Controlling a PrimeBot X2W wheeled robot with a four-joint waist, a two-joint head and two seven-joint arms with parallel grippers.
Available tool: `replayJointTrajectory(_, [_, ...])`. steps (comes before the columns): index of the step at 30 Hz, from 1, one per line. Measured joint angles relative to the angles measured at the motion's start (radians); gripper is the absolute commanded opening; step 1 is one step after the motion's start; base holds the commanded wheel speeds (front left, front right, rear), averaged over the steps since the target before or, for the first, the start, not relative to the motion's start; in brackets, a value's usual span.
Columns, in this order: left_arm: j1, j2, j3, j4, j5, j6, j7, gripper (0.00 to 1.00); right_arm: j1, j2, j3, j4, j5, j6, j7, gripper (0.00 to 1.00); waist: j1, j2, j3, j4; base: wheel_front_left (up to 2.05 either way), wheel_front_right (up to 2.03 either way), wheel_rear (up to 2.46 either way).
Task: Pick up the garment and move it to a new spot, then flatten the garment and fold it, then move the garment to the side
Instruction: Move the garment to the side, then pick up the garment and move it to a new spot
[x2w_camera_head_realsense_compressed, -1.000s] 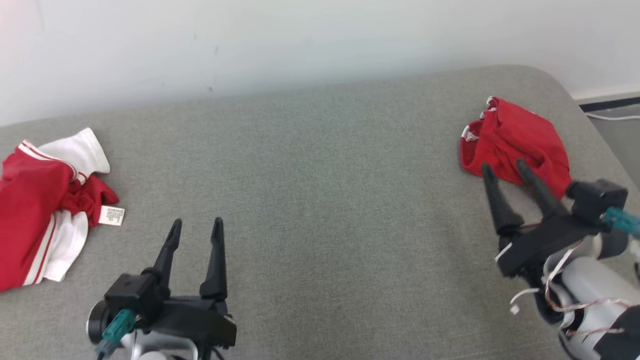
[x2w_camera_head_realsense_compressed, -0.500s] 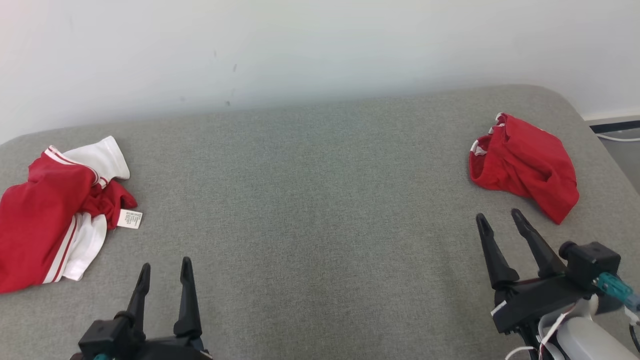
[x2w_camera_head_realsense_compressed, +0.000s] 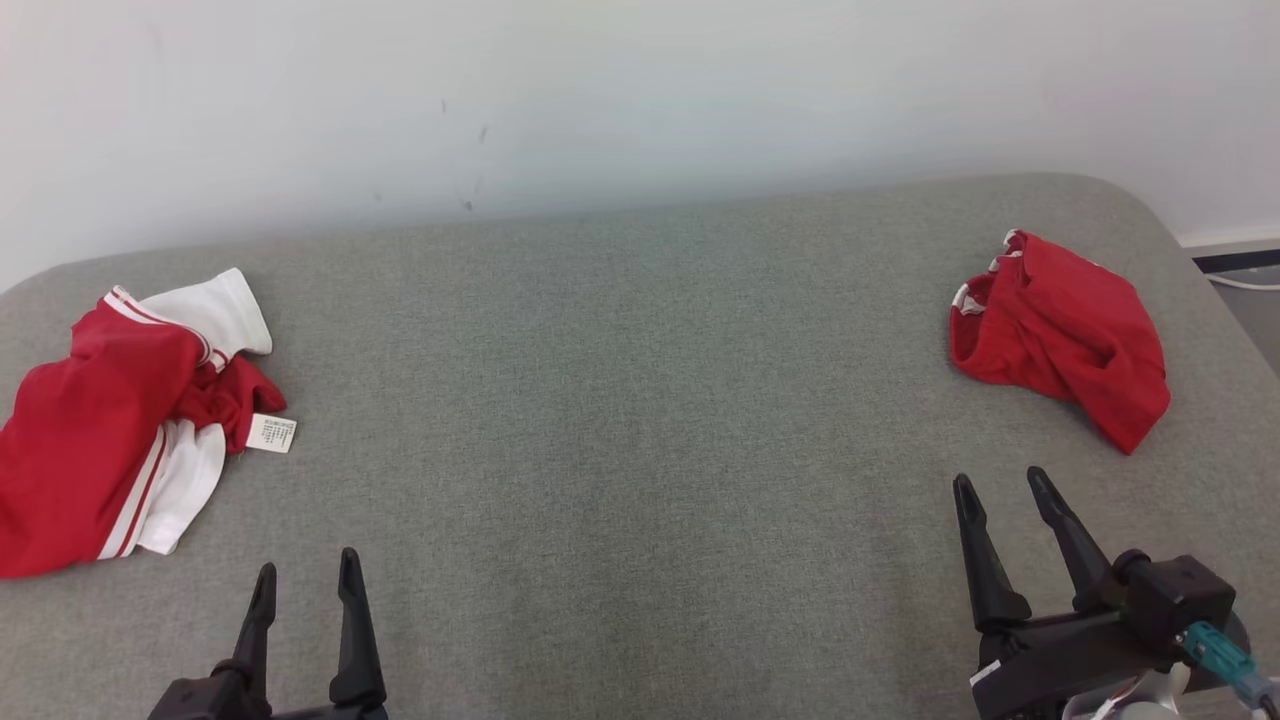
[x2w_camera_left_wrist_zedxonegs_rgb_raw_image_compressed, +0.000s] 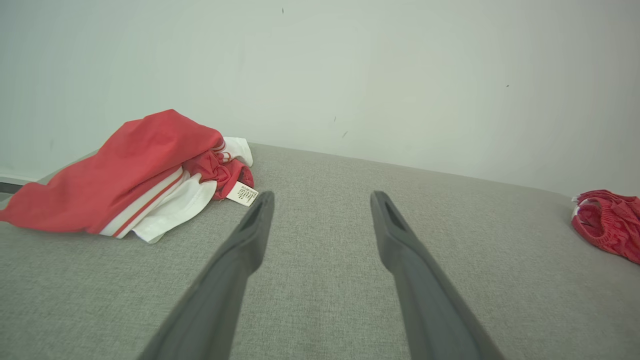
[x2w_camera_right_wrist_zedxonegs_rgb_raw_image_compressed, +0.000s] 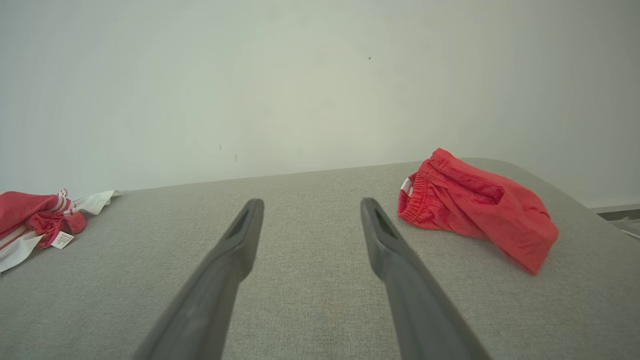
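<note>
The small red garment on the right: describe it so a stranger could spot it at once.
Take the grey padded surface against the white wall and go to its right end, beyond the right gripper. The small red garment lies crumpled, elastic waistband toward the middle. Unlike the larger red-and-white garment at the left end, it is almost wholly red, without white panels or label.

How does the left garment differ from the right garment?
The left garment is red with white panels and stripes; the right garment is almost all red. The left one spreads wider and shows a white label; the right one is a smaller bundle. Both are mainly red.
</note>
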Motion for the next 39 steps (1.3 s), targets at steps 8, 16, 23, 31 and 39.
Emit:
replayJointTrajectory(8, [0.000, -0.005, 0.000, -0.009, 0.015, 0.000, 0.000, 1.00, 0.025, 0.030, -0.027, -0.020, -0.054, 0.000, 0.000, 1.00, 0.0000, 0.0000, 0.000, 0.009, 0.00, 0.00, 0.00])
replayJointTrajectory(16, [0.000, -0.008, -0.005, -0.014, 0.020, 0.000, 0.002, 1.00, 0.044, 0.045, -0.041, -0.037, -0.095, 0.000, 0.000, 1.00, 0.0001, 0.0000, -0.002, 0.018, 0.00, 0.00, 0.00])
replayJointTrajectory(23, [0.000, -0.010, -0.008, -0.018, 0.025, 0.000, 0.010, 1.00, 0.051, 0.057, -0.053, -0.047, -0.107, 0.000, 0.000, 1.00, 0.0001, 0.0000, 0.001, 0.023, 0.00, 0.00, 0.00])
replayJointTrajectory(31, [-0.001, -0.012, -0.009, -0.022, 0.045, 0.000, 0.015, 1.00, 0.061, 0.064, -0.063, -0.053, -0.123, 0.000, 0.000, 1.00, 0.0001, 0.0000, 0.005, 0.028, 0.00, 0.00, 0.00])
replayJointTrajectory(39, [-0.011, -0.016, -0.025, -0.022, 0.048, 0.000, 0.025, 1.00, 0.071, 0.063, -0.089, -0.057, -0.135, 0.000, -0.003, 1.00, 0.0001, 0.0000, 0.006, 0.048, 0.00, 0.00, 0.00])
